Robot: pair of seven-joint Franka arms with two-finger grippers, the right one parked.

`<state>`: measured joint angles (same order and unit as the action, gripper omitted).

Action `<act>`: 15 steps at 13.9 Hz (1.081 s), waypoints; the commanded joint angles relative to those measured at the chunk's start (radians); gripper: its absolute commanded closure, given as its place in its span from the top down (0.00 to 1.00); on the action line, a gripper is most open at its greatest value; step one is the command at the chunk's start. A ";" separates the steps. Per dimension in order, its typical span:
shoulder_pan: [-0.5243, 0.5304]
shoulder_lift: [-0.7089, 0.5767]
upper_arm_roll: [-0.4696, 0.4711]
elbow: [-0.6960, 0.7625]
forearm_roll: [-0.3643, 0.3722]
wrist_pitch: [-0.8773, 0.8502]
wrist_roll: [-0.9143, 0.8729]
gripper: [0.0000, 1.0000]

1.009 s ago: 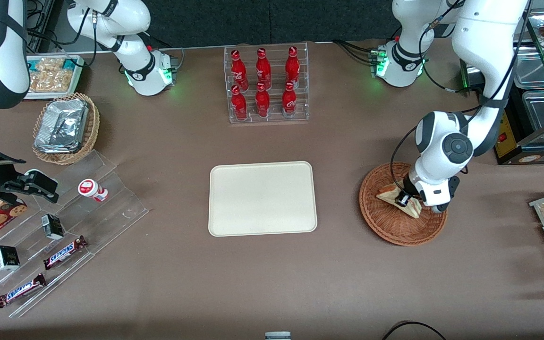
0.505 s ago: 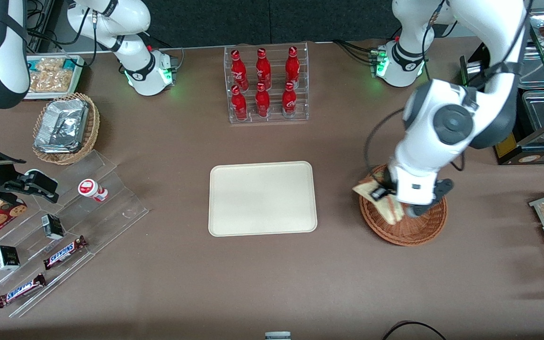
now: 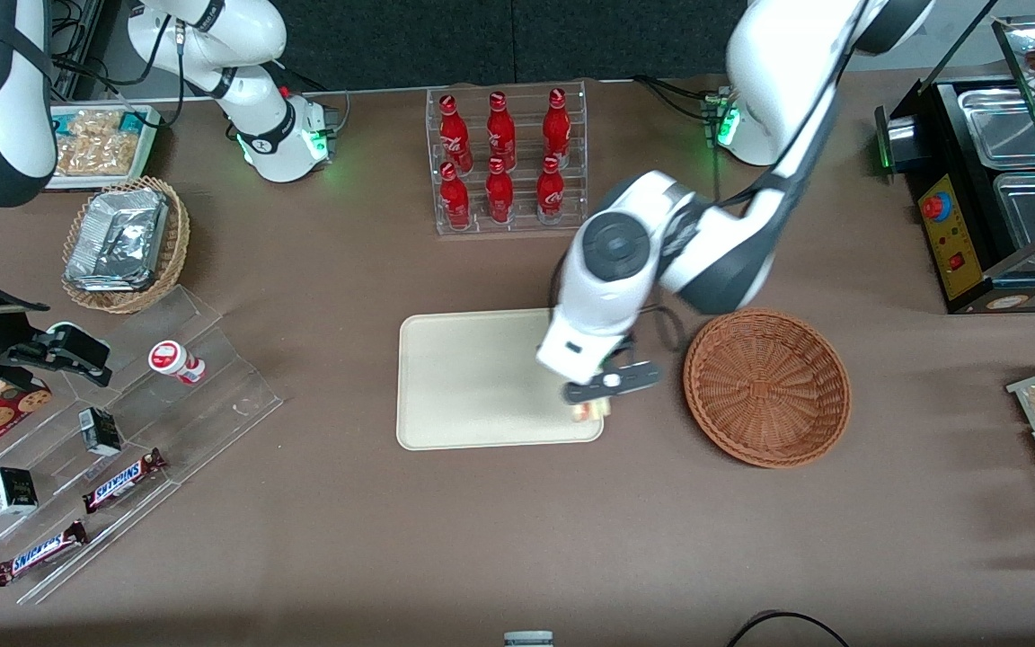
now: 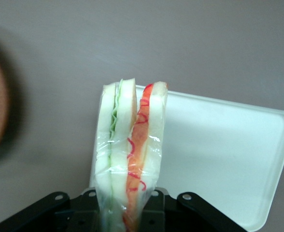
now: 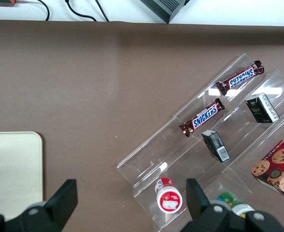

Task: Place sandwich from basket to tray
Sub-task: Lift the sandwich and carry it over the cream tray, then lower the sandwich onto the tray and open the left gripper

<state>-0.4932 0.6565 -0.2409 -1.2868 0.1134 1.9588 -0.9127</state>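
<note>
The sandwich (image 4: 130,154), a plastic-wrapped wedge of white bread with green and red filling, is held upright in the air, and my gripper (image 4: 127,212) is shut on its upper end. In the front view only a small bit of the sandwich (image 3: 589,412) shows under the gripper (image 3: 597,403), which hangs over the corner of the cream tray (image 3: 473,377) nearest the basket. The round reddish-brown wicker basket (image 3: 766,386) stands beside the tray with nothing in it. Below the sandwich the tray (image 4: 219,154) is bare.
A clear rack of red bottles (image 3: 507,160) stands farther from the front camera than the tray. A tan wicker basket with foil containers (image 3: 125,241) and a clear stepped stand with snack bars (image 3: 113,449) lie toward the parked arm's end. A metal warmer (image 3: 1012,162) stands toward the working arm's end.
My gripper lifted the sandwich out of the basket and carried it sideways to above the tray's corner. The basket now holds nothing.
</note>
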 commanded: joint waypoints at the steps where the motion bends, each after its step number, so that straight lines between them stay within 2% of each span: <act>1: -0.059 0.101 0.006 0.093 0.009 0.063 0.029 0.02; 6: -0.129 0.227 0.009 0.092 0.015 0.192 0.031 0.06; 11: -0.148 0.272 0.014 0.086 0.037 0.226 0.017 0.18; 12: -0.148 0.270 0.014 0.087 0.037 0.226 0.017 0.43; 13: -0.143 0.264 0.014 0.093 0.035 0.226 0.015 0.82; 14: -0.139 0.255 0.014 0.093 0.029 0.223 0.012 1.00; 15: -0.134 0.233 0.014 0.095 0.026 0.213 0.000 1.00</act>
<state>-0.6247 0.9162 -0.2359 -1.2163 0.1355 2.1924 -0.8955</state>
